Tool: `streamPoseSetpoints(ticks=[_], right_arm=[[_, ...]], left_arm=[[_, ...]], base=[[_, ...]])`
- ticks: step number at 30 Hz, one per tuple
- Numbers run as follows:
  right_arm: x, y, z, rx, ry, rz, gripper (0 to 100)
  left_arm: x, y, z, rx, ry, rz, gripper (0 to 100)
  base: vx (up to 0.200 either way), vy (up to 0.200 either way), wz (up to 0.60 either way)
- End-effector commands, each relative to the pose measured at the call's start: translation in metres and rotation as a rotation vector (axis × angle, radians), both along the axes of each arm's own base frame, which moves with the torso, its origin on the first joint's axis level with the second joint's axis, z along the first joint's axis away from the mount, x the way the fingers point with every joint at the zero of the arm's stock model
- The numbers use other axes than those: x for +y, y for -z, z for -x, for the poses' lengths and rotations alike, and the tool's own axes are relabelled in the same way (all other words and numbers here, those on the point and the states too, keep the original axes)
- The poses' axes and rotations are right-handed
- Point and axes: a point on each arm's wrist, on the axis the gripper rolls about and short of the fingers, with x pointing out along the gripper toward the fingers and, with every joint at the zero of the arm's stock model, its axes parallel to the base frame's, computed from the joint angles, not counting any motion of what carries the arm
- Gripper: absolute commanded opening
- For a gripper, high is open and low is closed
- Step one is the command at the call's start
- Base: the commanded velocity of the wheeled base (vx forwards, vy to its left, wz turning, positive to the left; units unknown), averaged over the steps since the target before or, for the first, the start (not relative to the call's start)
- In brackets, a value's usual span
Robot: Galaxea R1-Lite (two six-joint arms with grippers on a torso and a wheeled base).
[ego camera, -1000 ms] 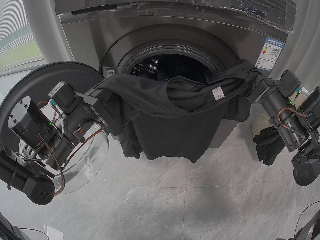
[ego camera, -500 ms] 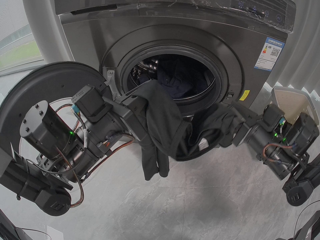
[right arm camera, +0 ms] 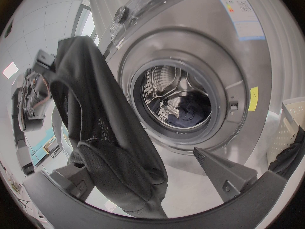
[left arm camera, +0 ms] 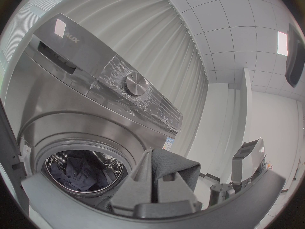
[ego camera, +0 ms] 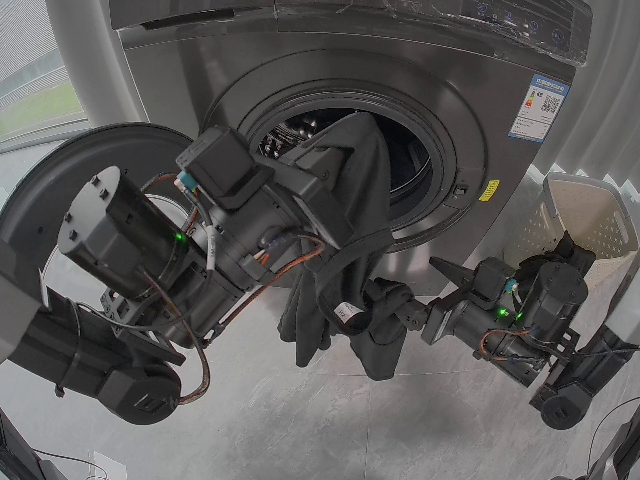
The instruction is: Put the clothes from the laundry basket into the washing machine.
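"Dark garment (ego camera: pixel 363 181), where have you got it?"

"Not in yet, I'd say. My left gripper (left arm camera: pixel 152 163) is clamped on 1 end of it, fingers together on the cloth, held up some way in front of the washing machine (ego camera: pixel 413 75). The rest hangs down in front of the opening, outside the drum."

"And the right side?"

"My right gripper (ego camera: pixel 410 281) sits low, below the door ring, with its 2 fingers spread apart. The lower bunch of the garment is draped over 1 finger; nothing is pinched there."

"So which step is this?"

"Loading this piece. Blue clothes (right arm camera: pixel 187 110) lie in the drum already, and the laundry basket (ego camera: pixel 587 215), on my right beside the machine, has more dark cloth (right arm camera: pixel 286 156) over its rim, so I judge the task partway done."

"Next move?"

"I reckon the left arm has to push in past the ring before it lets go, or the hanging tail will drag the piece back out. The right finger could lift that tail up and over the lip."
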Motion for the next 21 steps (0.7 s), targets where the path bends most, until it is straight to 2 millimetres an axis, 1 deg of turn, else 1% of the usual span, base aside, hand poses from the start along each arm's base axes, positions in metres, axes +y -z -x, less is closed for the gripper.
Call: streamPoseSetpoints(ticks=[1,2,3,6,10,12,14,16,19,20,21], right_arm=[[0.027,0.028,-0.022,0.039,-0.034,0.031,100],[0.027,0.028,-0.022,0.039,-0.034,0.031,100],[0.038,0.031,-0.035,0.024,-0.035,0.019,100],[0.049,0.037,-0.047,0.010,-0.037,0.009,100],[0.054,0.049,-0.053,0.029,-0.039,0.022,100],[0.053,0.055,-0.051,0.048,-0.040,0.035,100],[0.048,0.065,-0.040,0.094,-0.048,0.071,100],[0.044,0.068,-0.031,0.122,-0.054,0.093,100],[0.035,0.062,-0.019,0.132,-0.057,0.103,100],[0.034,0.061,-0.018,0.133,-0.057,0.104,100],[0.031,0.057,-0.014,0.128,-0.057,0.100,100]], left_arm=[[-0.010,0.007,-0.005,0.012,0.012,-0.013,0],[-0.010,0.007,-0.005,0.012,0.012,-0.013,0],[-0.010,0.007,-0.007,0.010,0.009,-0.011,0],[-0.010,0.004,-0.009,0.002,0.003,-0.001,0],[-0.009,0.003,-0.011,0.000,-0.005,0.003,0],[-0.010,0.003,-0.014,0.001,-0.014,0.005,0],[-0.008,0.005,-0.020,0.005,-0.034,0.006,0],[-0.006,0.006,-0.024,0.007,-0.047,0.004,0],[-0.003,0.008,-0.026,0.013,-0.058,0.001,0],[-0.003,0.007,-0.027,0.012,-0.059,0.002,0],[-0.001,0.008,-0.028,0.013,-0.066,-0.001,0]], base=[[0.000,0.000,0.00],[0.000,0.000,0.00],[0.000,0.000,0.00],[0.000,0.000,0.00],[0.000,0.000,0.00],[0.000,0.000,0.00],[0.000,0.000,0.00],[0.000,0.000,0.00],[0.000,0.000,0.00],[0.000,0.000,0.00],[0.000,0.000,0.00]])
